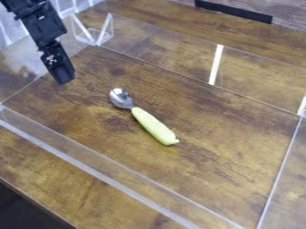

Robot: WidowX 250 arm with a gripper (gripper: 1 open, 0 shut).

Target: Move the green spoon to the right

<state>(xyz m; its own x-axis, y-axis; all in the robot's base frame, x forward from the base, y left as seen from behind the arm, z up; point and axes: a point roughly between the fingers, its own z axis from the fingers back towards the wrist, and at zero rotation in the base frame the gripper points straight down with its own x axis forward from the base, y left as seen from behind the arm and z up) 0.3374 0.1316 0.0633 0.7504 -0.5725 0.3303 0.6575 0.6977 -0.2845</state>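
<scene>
Spoon [145, 114] is seen lying flat near the middle of the wooden surface [227, 134], its silver bowl turned toward the upper left and its pale yellow-green handle toward the lower right. The dark-grained surface is fenced by low clear walls [84, 165]. The black pincer [59, 72] is held at the upper left, well apart from the spoon, nothing gripped; whether its jaws are parted cannot be told. Little of the room is shown.

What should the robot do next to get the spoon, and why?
Probably swing the gripper across and down toward the green spoon. The gripper hangs at the upper left, well apart from the spoon, which lies untouched on the wooden table.
</scene>
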